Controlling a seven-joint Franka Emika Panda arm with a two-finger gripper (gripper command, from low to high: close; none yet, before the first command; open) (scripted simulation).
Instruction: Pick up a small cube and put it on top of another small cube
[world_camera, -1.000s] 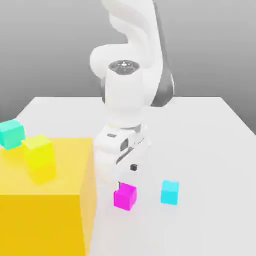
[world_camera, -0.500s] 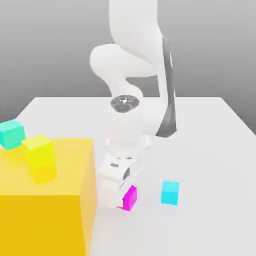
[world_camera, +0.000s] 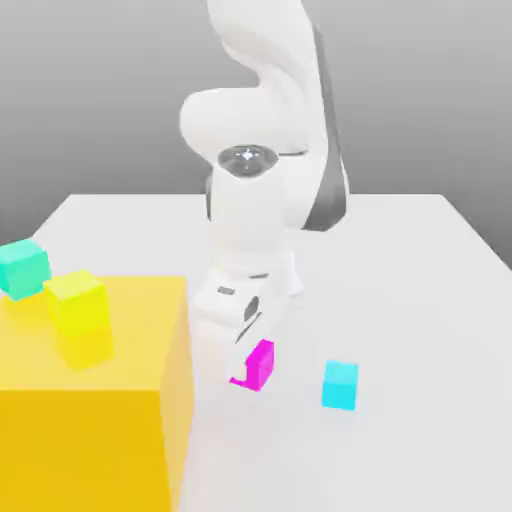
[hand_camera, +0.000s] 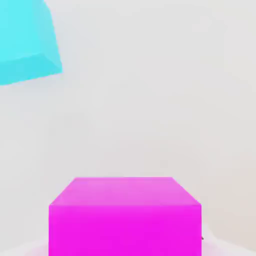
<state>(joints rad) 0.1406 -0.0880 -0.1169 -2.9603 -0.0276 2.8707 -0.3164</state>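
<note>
At the exterior view's left, a small teal cube (world_camera: 22, 267) sits on a big yellow block (world_camera: 90, 400), which carries a small yellow cube (world_camera: 77, 300). Near the middle, the white robot arm (world_camera: 262, 190) reaches down, and its claw (world_camera: 243, 372) is closed on the small magenta-pink cube (world_camera: 257, 364), held just above the tabletop. At the right of it, near but apart, the small sky-blue cyan cube (world_camera: 340, 385) rests on the tabletop.
</note>
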